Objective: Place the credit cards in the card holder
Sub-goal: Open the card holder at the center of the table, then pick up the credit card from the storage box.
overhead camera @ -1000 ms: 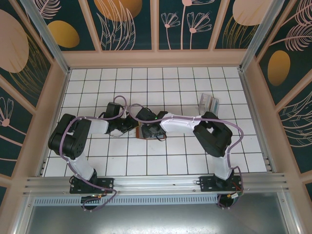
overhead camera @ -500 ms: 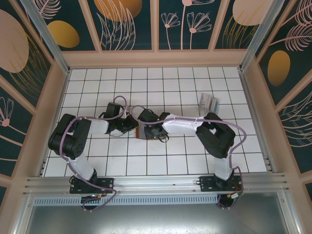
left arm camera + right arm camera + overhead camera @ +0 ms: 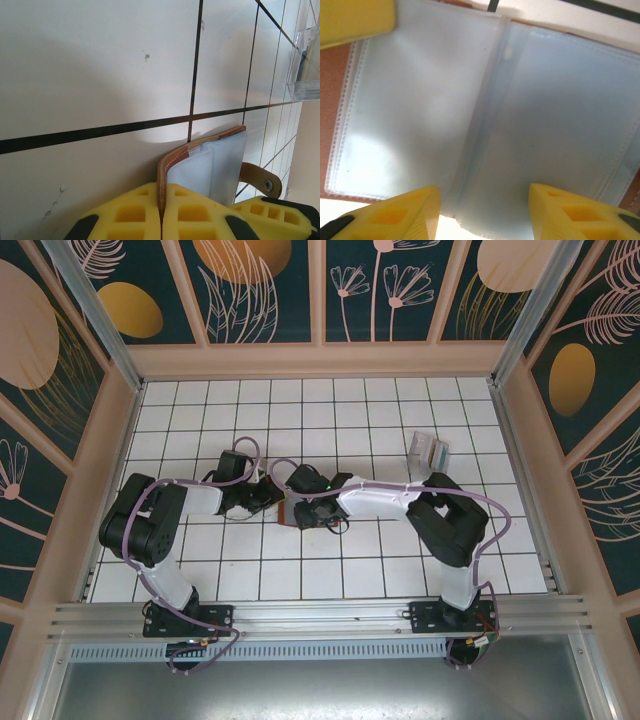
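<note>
Beneath both pincers we see the counter (image 3: pixel 350 570), a flat spread of glossy white square tiles ruled by thin dark grout lines. Between the two pincers lies the card holder (image 3: pixel 425 100), spread open. It is a brown leather cover lined with two milky, translucent plastic sleeves that have stitched borders and meet at a soft central fold. From the right wrist, its long axis runs across the span of the right pincer (image 3: pixel 485 212), and the fold points straight away from the gap between the fingers. That pincer is spread wide, its yellow fingers (image 3: pixel 390 215) apart over the sleeves and gripping nothing; we cannot tell whether they touch the plastic. The left pincer (image 3: pixel 160 222) is clamped on the leather edge of the cover, which curves up and away from its recessed yellow pads (image 3: pixel 125 220). Well apart from both pincers, to their right and farther up the counter, stands a clear plastic box, rectangular and with things in it. Smallest is the snap tab (image 3: pixel 257 179), a rounded tan leather tongue with a metal stud, jutting out at the end of the holder away from the left pincer.
</note>
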Robot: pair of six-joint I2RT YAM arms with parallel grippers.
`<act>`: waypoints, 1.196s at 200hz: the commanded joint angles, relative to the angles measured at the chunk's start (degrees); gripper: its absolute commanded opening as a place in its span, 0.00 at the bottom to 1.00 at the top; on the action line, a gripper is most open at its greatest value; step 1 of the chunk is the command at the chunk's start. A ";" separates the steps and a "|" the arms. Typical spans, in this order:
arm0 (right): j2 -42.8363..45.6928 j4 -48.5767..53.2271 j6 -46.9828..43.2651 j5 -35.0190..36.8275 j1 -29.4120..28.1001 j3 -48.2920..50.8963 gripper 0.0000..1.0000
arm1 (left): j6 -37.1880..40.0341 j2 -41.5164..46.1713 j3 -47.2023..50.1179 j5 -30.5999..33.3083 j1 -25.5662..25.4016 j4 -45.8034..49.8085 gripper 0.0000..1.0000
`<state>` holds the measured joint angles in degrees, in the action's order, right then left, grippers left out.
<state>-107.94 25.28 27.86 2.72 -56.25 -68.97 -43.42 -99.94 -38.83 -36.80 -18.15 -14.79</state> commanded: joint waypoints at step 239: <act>27.15 -2.60 -3.13 21.73 35.61 12.18 0.77 | -1.20 3.31 1.08 0.17 0.22 -0.47 0.10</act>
<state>-80.53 20.14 27.07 20.21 -26.59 -56.27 -45.10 -98.70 -37.50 -36.58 -18.11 -16.23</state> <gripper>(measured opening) 0.758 0.127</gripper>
